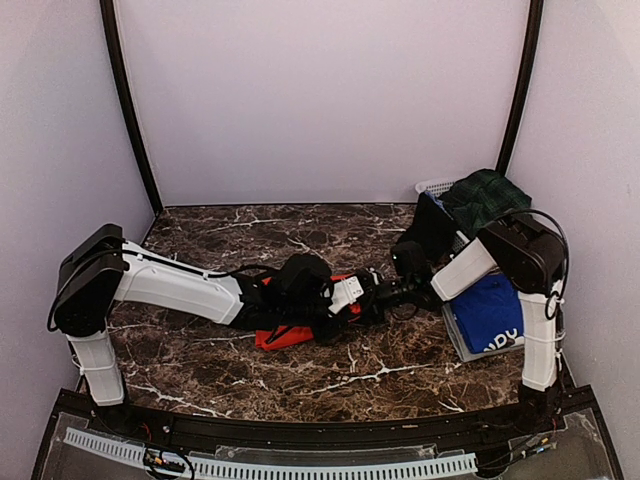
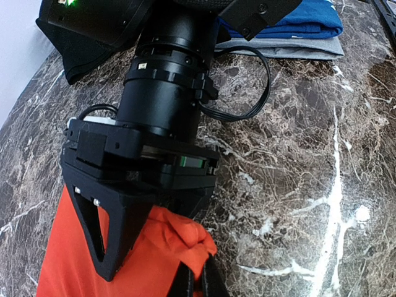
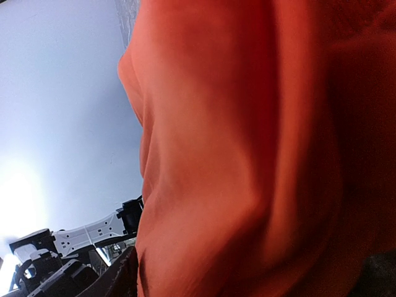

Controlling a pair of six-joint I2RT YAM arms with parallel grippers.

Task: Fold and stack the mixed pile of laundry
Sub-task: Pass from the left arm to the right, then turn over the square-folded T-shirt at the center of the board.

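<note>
folding: red-orange t-shirt (image 2: 68, 260), judged in hand
left gripper (image 2: 199, 279): pinching its fold
right gripper (image 1: 368, 297): half open; whether closing cannot be told
next: needs second grip

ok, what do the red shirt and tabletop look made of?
red shirt: soft matte knit, likely cotton jersey; it bunches into rounded folds.
tabletop: dark brown marble or a marble-look laminate, white veins, slight sheen; can't tell which.
</note>
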